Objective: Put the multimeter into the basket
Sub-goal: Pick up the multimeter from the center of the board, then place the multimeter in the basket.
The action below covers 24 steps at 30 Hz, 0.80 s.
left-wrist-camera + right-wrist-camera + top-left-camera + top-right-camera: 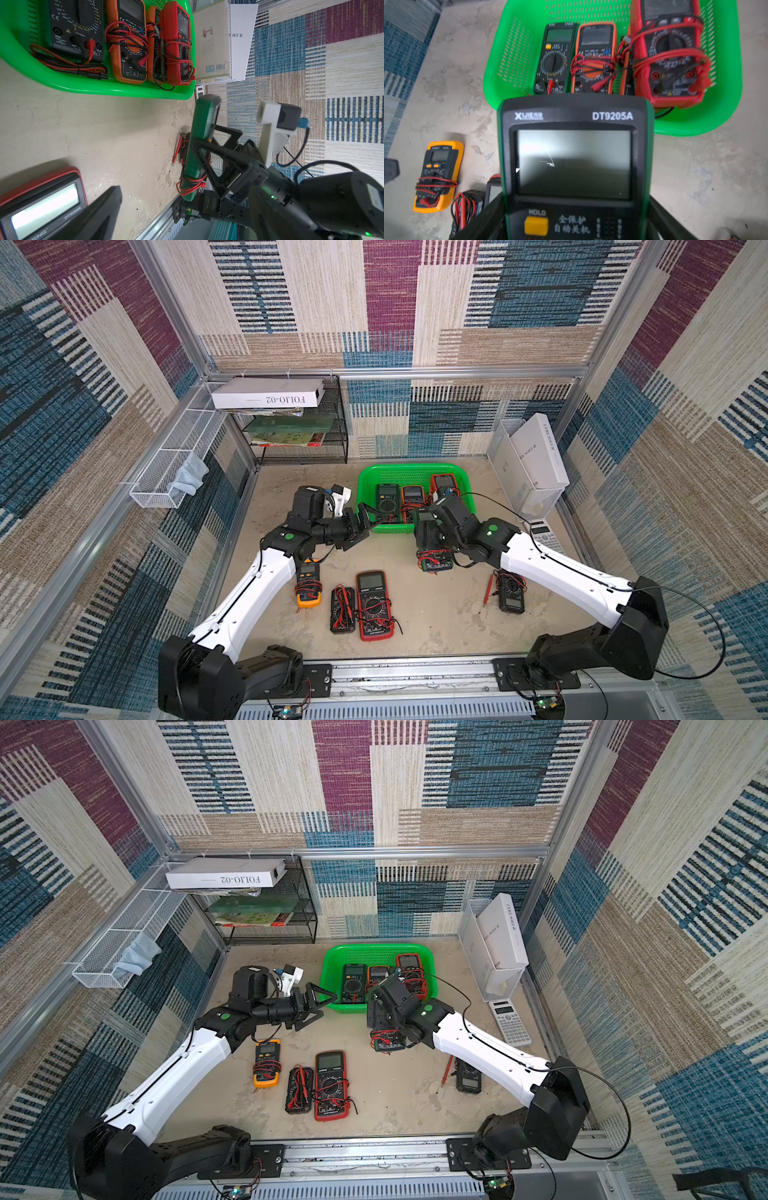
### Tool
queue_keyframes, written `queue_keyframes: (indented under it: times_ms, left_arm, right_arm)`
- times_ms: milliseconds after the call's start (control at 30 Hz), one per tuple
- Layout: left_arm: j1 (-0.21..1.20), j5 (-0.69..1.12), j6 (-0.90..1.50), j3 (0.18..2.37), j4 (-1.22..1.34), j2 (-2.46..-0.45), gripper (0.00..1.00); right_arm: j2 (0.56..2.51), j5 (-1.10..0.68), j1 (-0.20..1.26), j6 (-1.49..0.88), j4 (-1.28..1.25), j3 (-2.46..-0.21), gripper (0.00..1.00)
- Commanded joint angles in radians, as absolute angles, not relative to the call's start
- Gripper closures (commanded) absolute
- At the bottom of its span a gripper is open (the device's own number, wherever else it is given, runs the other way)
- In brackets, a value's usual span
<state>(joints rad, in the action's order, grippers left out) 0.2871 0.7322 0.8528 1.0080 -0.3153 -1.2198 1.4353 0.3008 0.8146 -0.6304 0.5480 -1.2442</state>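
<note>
My right gripper (575, 218) is shut on a black multimeter with green edges (574, 162), a finger against each long side. It hangs above the table just in front of the green basket (500, 68), screen end toward it. Both top views show this multimeter (435, 562) under my right gripper (432, 549), near the front right of the basket (365, 481). Several multimeters with wound leads lie in the basket (124, 91). My left gripper (361, 526) stands open and empty by the basket's front left corner; the left wrist view shows both of its fingers (104, 209).
On the table lie a yellow multimeter (308, 583), a black one (343, 610), a red one (374, 605) and a small black one (512, 593) with a loose red probe. A calculator (546, 537) and white file holder (528, 472) stand right; a black rack (299, 423) back left.
</note>
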Motion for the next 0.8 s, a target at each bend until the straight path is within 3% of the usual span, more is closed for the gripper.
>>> queue_keyframes:
  times_ms: [0,767]
  left_arm:
    - [0.279,0.754,0.844,1.019,-0.312,-1.215,0.0]
    - [0.246,0.77,0.868,1.026,-0.284,-1.198,0.0]
  right_arm:
    - [1.464,0.286,0.79,-0.585,0.526,-1.312,0.26]
    - [1.717,0.292,0.672,-0.52,0.551,-1.679,0.25]
